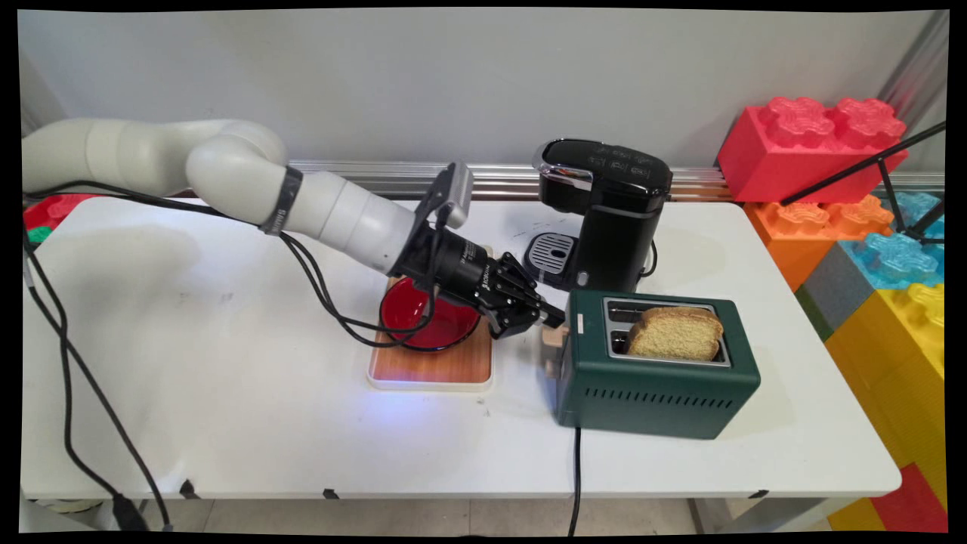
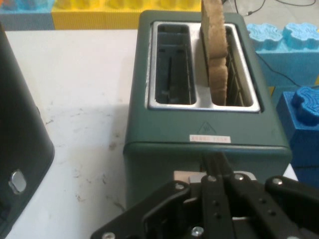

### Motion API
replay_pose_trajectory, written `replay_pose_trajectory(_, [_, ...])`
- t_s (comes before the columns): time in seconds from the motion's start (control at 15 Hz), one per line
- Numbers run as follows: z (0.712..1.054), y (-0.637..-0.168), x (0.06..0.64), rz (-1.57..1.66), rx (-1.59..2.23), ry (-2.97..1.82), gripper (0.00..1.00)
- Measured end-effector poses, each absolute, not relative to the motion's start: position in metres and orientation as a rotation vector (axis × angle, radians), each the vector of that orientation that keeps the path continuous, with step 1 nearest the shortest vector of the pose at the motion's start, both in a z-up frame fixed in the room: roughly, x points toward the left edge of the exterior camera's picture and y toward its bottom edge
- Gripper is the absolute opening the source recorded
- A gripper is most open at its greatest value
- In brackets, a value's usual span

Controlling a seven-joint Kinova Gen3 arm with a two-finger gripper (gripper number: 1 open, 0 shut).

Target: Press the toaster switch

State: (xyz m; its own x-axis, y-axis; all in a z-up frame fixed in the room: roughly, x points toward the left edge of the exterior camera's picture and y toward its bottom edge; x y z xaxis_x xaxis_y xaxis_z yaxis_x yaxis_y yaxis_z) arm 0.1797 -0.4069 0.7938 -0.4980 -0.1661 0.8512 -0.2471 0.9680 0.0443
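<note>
The claw (image 1: 555, 321) is reaching low over the table (image 1: 227, 378) and meeting the left end of the toaster (image 1: 657, 366), at the pale lever (image 1: 554, 338) there; in the hand view its two fingers (image 2: 217, 164) are lying pressed together with no gap showing, closed down over the lever, though whether they are gripping it or only pushing on it I cannot tell; the toaster is sitting at the table's right half with its long axis running left to right in the main view, lever end pointing left toward the arm, slots facing up; a slice of bread (image 1: 675, 332) is standing on edge in the near slot, sticking well above the rim, while the far slot (image 1: 627, 308) is lying empty; just behind the toaster, a black coffee maker (image 1: 604, 211) is standing upright, close to it but whether touching I cannot tell; left of the claw, under the wrist, a red bowl (image 1: 427, 313) is resting on a wooden tray (image 1: 430, 370); big toy bricks (image 1: 812, 147) are stacking up beyond the table's right edge.
</note>
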Motion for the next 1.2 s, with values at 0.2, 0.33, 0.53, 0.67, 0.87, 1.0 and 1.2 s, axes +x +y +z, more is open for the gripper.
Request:
replay_pose_trajectory(0.2, [0.786,-0.409,0.177,0.102,0.293,-2.110,0.00])
replay_pose_trajectory(0.33, [0.781,-0.410,0.176,0.101,0.294,-2.115,0.00])
replay_pose_trajectory(0.53, [0.775,-0.411,0.175,0.098,0.294,-2.123,0.00])
replay_pose_trajectory(0.67, [0.772,-0.411,0.175,0.096,0.294,-2.126,0.00])
replay_pose_trajectory(0.87, [0.767,-0.411,0.174,0.093,0.292,-2.131,0.00])
replay_pose_trajectory(1.0, [0.764,-0.412,0.173,0.091,0.291,-2.133,0.00])
replay_pose_trajectory(1.2, [0.759,-0.413,0.171,0.089,0.290,-2.135,0.00])
